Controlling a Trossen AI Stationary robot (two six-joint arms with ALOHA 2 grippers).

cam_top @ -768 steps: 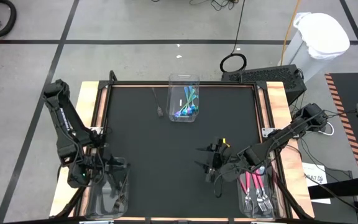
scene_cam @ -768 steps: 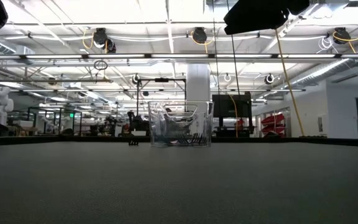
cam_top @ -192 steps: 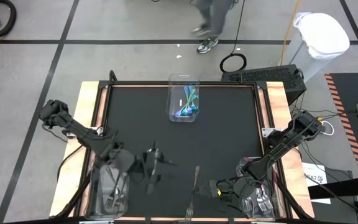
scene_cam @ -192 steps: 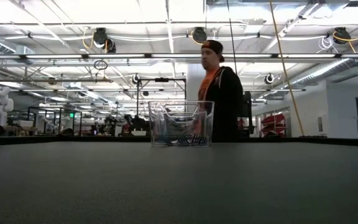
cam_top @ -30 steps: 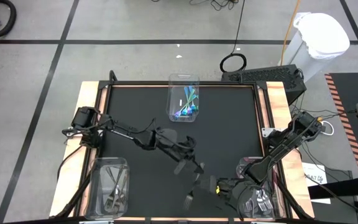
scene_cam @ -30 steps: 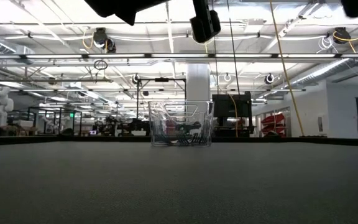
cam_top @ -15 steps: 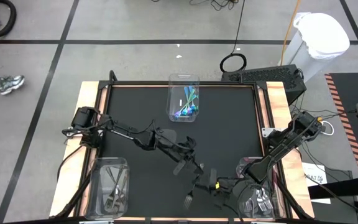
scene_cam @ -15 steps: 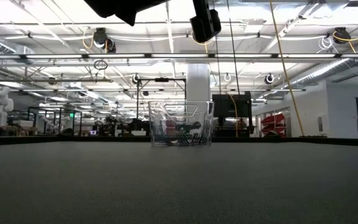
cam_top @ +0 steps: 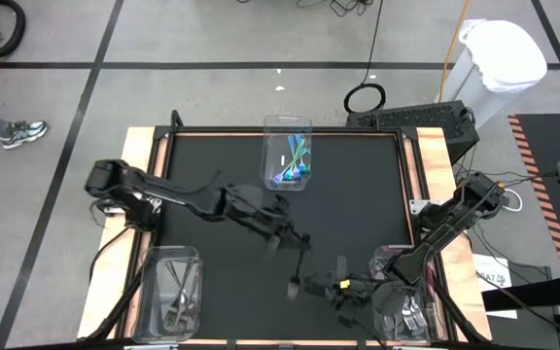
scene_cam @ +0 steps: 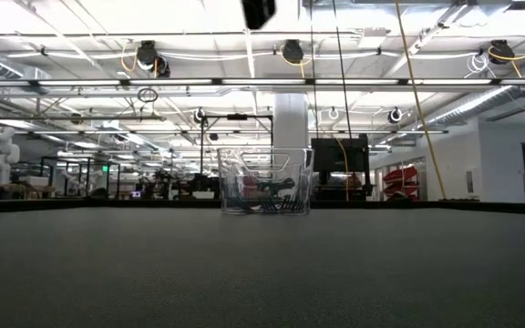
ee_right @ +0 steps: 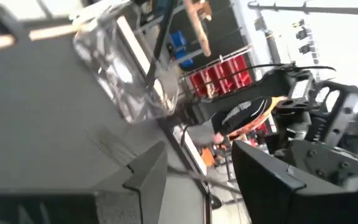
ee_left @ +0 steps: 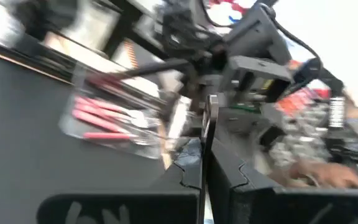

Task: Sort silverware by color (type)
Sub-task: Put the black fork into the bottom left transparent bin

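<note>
Nearby, three clear bins (cam_top: pixel 288 154) around

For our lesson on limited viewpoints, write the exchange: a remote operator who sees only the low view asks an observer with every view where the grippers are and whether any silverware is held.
Operator: My low view shows only a clear rectangular plastic bin at the far edge and a dark piece of a gripper at the top. Where are the grippers?
Observer: From above, the left gripper and the right gripper are close together over the near middle of the black table.
Operator: Is either one holding anything?
Observer: The left gripper is shut on the handle of a thin grey fork. The right gripper's fingers stand apart with nothing between them.
</note>
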